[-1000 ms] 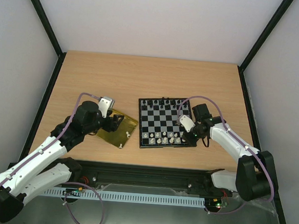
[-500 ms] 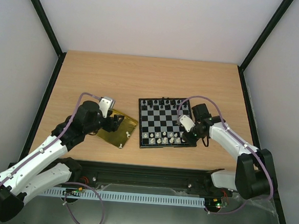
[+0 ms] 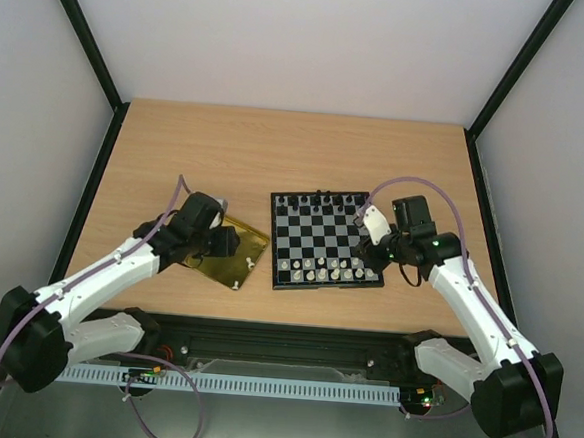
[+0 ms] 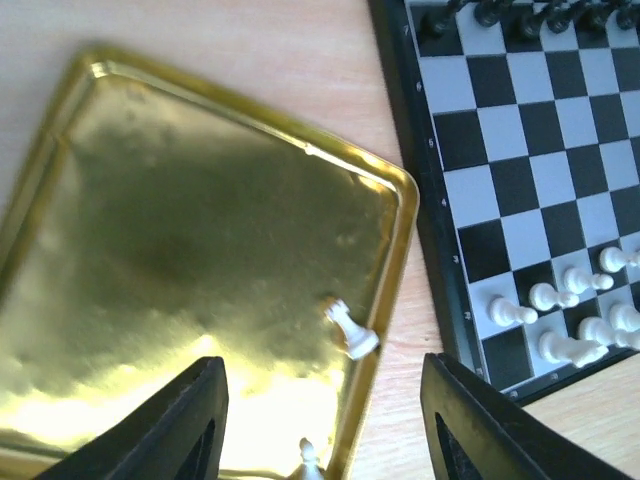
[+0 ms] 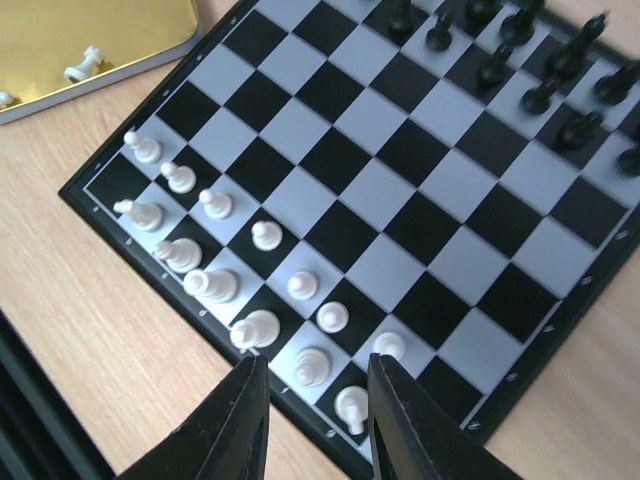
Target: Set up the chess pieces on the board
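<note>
Already most of the tiny cream chess pieces are standing in two rows along the near edge of the small black-and-grey checked chessboard with the black rim, though a few squares toward one end of those rows are looking bare. The tiny black chessmen are lining the far edge. At least two cream pieces are waiting off the board on the shiny gold square tray just beside its left rim: a rook lying on its side near the tray's edge, and a smaller piece showing at the bottom of the left wrist view. So the job is looking nearly done, with only these stragglers left to carry over. The left pincer is hovering over the tray with jaws apart, gripping nothing. The right pincer is hanging over the near corner of the board, jaws parted around a standing cream piece without clamping it. Nothing else is crowding the wooden bench; the tightly packed rows are leaving little room for fingers.
</note>
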You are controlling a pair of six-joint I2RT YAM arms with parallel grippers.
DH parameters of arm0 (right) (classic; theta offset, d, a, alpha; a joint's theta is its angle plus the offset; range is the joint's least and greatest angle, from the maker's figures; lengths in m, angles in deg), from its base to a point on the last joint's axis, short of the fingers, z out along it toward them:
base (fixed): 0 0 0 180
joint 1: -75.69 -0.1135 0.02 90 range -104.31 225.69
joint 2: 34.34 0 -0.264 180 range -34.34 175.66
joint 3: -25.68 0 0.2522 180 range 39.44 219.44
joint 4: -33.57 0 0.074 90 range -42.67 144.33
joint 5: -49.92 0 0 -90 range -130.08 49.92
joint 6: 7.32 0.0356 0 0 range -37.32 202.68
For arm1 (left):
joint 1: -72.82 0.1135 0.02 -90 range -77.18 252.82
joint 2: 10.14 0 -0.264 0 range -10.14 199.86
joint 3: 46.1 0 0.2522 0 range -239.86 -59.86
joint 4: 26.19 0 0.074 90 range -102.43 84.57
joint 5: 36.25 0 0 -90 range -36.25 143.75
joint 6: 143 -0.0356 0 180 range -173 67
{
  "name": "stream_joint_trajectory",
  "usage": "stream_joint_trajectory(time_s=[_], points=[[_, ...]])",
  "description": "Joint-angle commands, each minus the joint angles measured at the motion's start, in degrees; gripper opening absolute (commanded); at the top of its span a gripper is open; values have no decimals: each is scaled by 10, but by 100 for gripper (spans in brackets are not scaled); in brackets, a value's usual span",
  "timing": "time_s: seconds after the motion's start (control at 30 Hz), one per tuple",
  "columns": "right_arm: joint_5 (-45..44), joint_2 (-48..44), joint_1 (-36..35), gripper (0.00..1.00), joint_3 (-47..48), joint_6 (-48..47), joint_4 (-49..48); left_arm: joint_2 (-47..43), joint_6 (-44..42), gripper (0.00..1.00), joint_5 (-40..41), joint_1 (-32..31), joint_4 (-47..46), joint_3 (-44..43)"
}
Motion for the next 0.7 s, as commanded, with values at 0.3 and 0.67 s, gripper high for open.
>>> stream_joint_trajectory(time_s=[0.3,0.67], points=[[37,-53,-2,34,-81,56,-76,104,241,37,-2,-34,39,-53],[20,-74,-2,36,-91,47,-84,248,249,37,7,-69,70,-128]])
